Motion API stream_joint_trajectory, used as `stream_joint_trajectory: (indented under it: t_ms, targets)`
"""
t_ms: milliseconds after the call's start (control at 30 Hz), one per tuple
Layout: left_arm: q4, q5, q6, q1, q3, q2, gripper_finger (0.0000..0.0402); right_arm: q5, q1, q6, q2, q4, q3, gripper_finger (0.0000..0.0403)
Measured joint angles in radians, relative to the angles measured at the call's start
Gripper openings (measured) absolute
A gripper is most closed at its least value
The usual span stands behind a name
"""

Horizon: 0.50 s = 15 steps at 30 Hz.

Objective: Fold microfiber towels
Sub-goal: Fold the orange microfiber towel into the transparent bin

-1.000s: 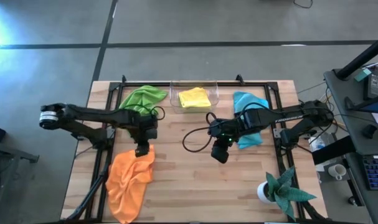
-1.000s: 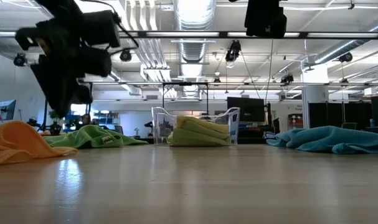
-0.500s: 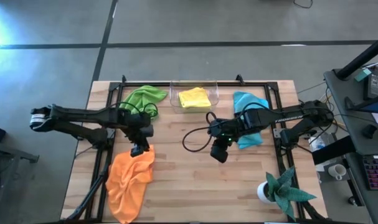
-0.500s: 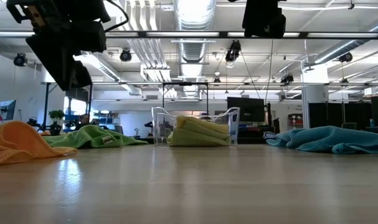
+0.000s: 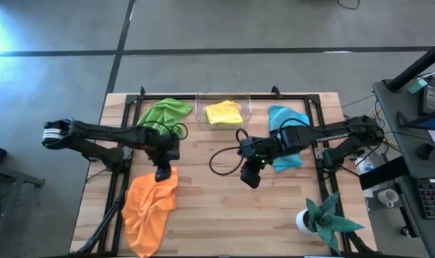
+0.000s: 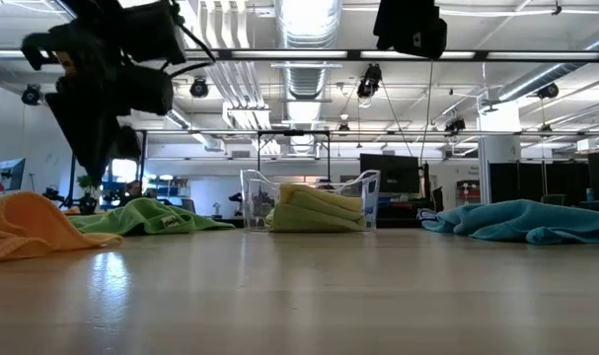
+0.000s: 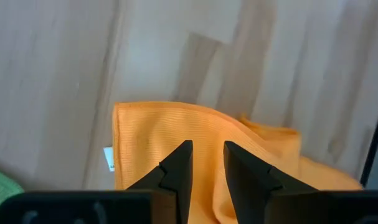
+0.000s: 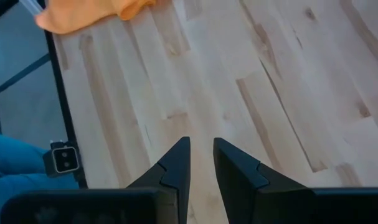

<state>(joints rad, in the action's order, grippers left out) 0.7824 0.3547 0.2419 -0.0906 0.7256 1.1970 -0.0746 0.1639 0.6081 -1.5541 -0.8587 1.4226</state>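
- The orange towel (image 5: 149,209) is lying crumpled near the left front corner of the worktop (image 5: 203,215), one end spilling toward the front edge.
- The left gripper (image 7: 206,163) is hanging just above the towel's rear corner, its fingers (image 7: 179,163) standing a narrow gap apart and pinching nothing; orange cloth is showing through the gap.
- The right gripper (image 8: 200,159) is hovering over bare wood near the middle of the worktop, its fingers likewise slightly parted and empty.
- A lime green towel (image 5: 163,113) is sitting bunched at the rear edge toward the left, a yellow towel (image 5: 223,112) is resting folded inside a clear bin (image 5: 201,115) at the rear centre, and a light blue towel (image 5: 285,132) is lying heaped toward the rear right, partly under the right arm.
- A teal plant (image 5: 324,218) is standing at the right front corner.
- The orange cloth is looking light, limp and grippy rather than slick; it will probably be sagging and dragging when lifted, so one pinch will not be keeping it flat.
- The sensible hold is seeming to be the hemmed corner under the left gripper, beside the small white tag (image 7: 108,158), with the right gripper taking a neighbouring corner.
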Motion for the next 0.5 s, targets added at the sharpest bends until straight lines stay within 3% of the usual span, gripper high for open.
stream_joint_trajectory:
  t_ms: [200,500]
  targets:
    - [-0.020,-0.007,0.040,0.003,-0.001,0.109,0.0075,-0.001,0.015,0.005,0.000,0.010,-0.003,0.0068]
    - [-0.046,-0.141,0.069,0.002,0.012,0.195,0.0075,0.000,0.019,0.014,0.000,0.012,-0.006,0.0068]
